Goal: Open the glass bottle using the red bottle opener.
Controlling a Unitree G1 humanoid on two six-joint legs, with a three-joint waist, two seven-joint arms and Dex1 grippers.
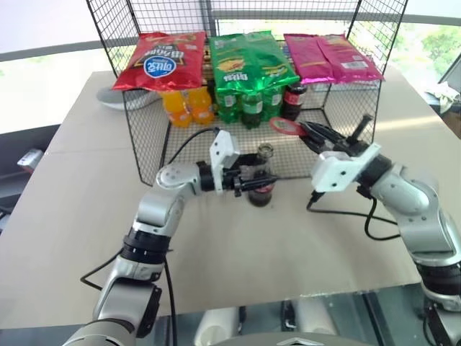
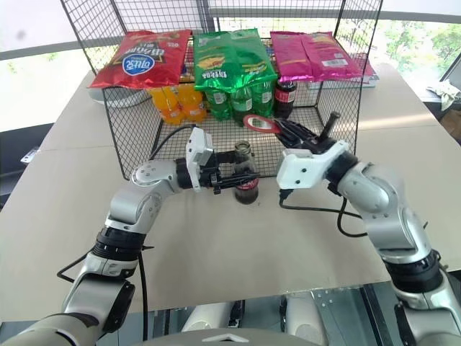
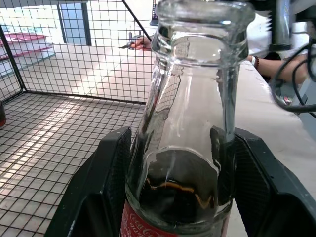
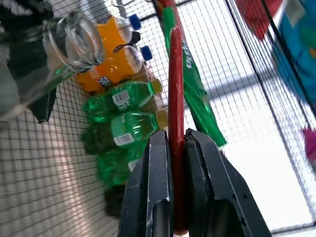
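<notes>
Tan table [image 1: 79, 238], wire basket [image 1: 144, 155] of snacks at far side; cap looks off, opener lifted clear.

Left gripper [image 1: 241, 180] clamps the glass bottle [image 1: 262, 184], upright on the table just near of the basket front, mouth bare with no cap visible. Right gripper [image 1: 311, 134], fingers shut flat on the red bottle opener [image 1: 287, 127], holds it to the right of and above the bottle mouth, apart from it. Judged: opening step looks done; next likely set the opener down and release the bottle.
</notes>
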